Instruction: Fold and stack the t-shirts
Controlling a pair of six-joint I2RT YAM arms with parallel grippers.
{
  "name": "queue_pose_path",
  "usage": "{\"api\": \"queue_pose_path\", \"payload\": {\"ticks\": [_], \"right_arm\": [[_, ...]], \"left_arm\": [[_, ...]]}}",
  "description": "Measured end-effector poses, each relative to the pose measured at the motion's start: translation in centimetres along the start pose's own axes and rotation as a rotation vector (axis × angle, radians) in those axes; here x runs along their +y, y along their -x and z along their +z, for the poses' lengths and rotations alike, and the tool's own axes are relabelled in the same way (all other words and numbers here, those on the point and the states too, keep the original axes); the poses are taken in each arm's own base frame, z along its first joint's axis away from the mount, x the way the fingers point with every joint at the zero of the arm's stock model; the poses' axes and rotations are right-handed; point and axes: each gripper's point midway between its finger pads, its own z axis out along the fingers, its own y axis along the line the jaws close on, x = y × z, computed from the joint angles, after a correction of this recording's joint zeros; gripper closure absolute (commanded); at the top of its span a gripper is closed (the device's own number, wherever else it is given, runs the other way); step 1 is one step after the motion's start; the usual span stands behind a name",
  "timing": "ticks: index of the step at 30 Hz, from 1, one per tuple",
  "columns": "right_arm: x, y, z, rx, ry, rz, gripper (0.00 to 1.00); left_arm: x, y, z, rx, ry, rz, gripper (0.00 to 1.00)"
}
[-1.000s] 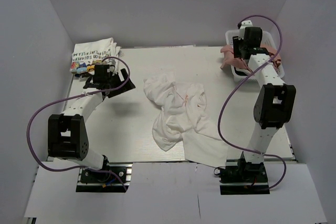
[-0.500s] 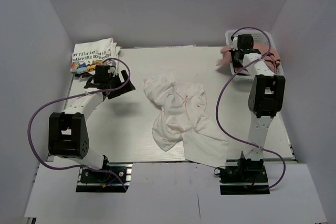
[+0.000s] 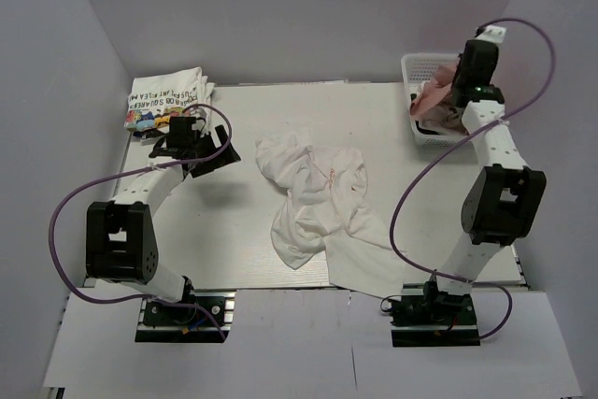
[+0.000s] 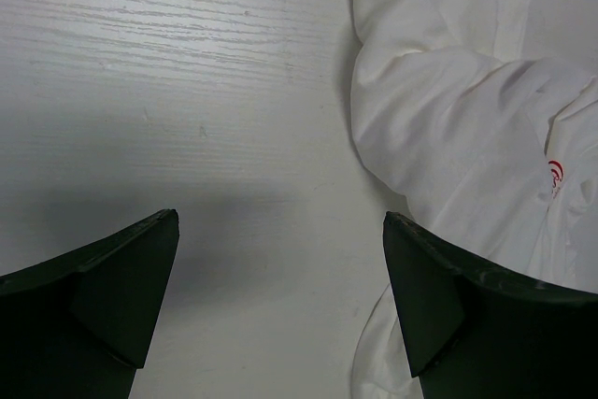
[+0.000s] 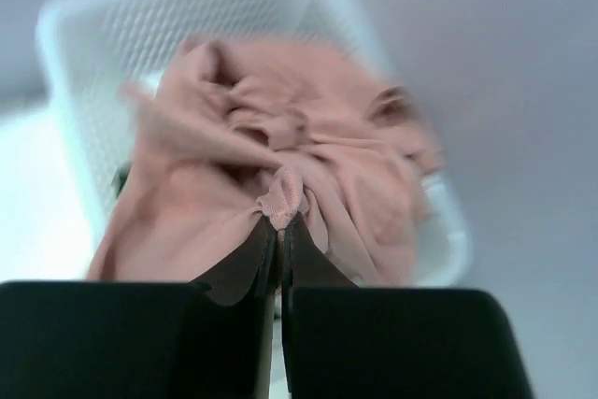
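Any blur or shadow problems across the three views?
Right wrist: blurred throughout, pink t-shirt and mesh basket soft. Left wrist: sharp, table grain and white t-shirt crisp, dark shadow band near the bottom. Top external: sharp, evenly lit, faint shadows only.

The right wrist view was blurred, softening the pink shirt (image 5: pixel 280 156) and basket (image 5: pixel 89 67). The white shirt (image 4: pixel 458 119), but not its red print (image 4: pixel 554 178), ran off the left wrist view's right edge. Lettering (image 3: pixel 157 96) on the folded shirts (image 3: pixel 182 81) was only partly readable.
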Motion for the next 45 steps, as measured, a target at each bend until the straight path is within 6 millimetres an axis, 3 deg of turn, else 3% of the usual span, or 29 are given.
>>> {"api": "queue_pose_path", "payload": {"ticks": [4, 6, 10, 16, 17, 18, 19, 20, 21, 22, 24, 26, 32, 35, 37, 38, 40, 41, 43, 45], "right_arm": [[-5.1, 5.8, -1.8, -0.146, -0.161, 0.114, 1.0], [-6.5, 6.0, -1.6, -0.153, -0.199, 0.14, 1.0], [-6.5, 3.9, 0.6, -0.099, -0.168, 0.12, 1.0], [-1.6, -3.2, 6.9, 0.079, -0.001, 0.063, 1.0], [-0.6, -4.6, 7.9, 0.113, 0.029, 0.049, 0.92], [0.3, -6.1, 8.9, 0.149, 0.061, 0.033, 0.76], [1.2, -7.5, 9.5, 0.188, 0.089, 0.023, 0.66], [1.9, -8.7, 10.0, 0.224, 0.112, 0.009, 0.49], [2.4, -9.2, 10.1, 0.243, 0.129, 0.004, 0.1], [3.0, -9.4, 9.9, 0.253, 0.151, 0.007, 0.1], [3.8, -8.5, 8.7, 0.24, 0.189, 0.0, 0.1], [4.3, -7.0, 6.0, 0.216, 0.215, 0.008, 0.1], [7.3, 0.5, -6.0, 0.029, 0.323, 0.041, 0.1], [10.4, 1.6, -11.4, -0.041, 0.435, 0.052, 0.1], [12.2, -0.1, -13.1, -0.026, 0.485, 0.057, 0.1], [12.9, -1.8, -13.4, 0.008, 0.497, 0.061, 0.1], [14.5, -5.9, -13.3, 0.096, 0.512, 0.059, 0.1], [15.3, -8.0, -13.2, 0.146, 0.519, 0.054, 0.1], [17.0, -12.2, -13.2, 0.246, 0.541, 0.036, 0.1], [18.4, -14.8, -13.4, 0.312, 0.565, 0.02, 0.1]], "left_arm": [[-0.1, 0.1, -0.4, -0.007, 0.0, 0.0, 0.0], [-0.3, 0.4, -0.8, -0.02, -0.003, 0.001, 0.0], [-0.7, 0.8, -1.4, -0.039, -0.019, 0.001, 0.0], [-1.5, 0.3, -0.8, -0.007, -0.061, -0.009, 0.0], [-1.6, 0.2, -0.5, 0.0, -0.07, -0.009, 0.0], [-1.9, 0.2, -0.2, 0.004, -0.084, -0.009, 0.03], [-2.1, 0.0, 0.2, 0.012, -0.095, -0.008, 0.03], [-2.5, -0.1, 0.7, 0.02, -0.108, -0.002, 0.05], [-3.0, -0.3, 1.3, 0.028, -0.122, 0.006, 0.06], [-3.6, -0.5, 1.9, 0.043, -0.127, 0.015, 0.07], [-4.7, -0.6, 3.2, 0.061, -0.137, 0.035, 0.09], [-6.2, -0.6, 4.8, 0.074, -0.149, 0.063, 0.11], [-7.8, -1.8, 9.4, 0.13, -0.081, 0.113, 0.29], [-7.3, -2.8, 10.8, 0.155, -0.033, 0.117, 0.44], [-6.7, -3.5, 11.1, 0.176, -0.006, 0.113, 0.57], [-6.6, -3.8, 11.2, 0.181, 0.005, 0.111, 0.73], [-6.7, -3.9, 11.2, 0.182, 0.007, 0.109, 0.94], [-6.8, -3.9, 11.2, 0.179, 0.006, 0.111, 1.0], [-6.9, -3.9, 11.2, 0.174, 0.009, 0.115, 1.0], [-6.7, -3.8, 11.3, 0.167, 0.018, 0.117, 1.0]]}}
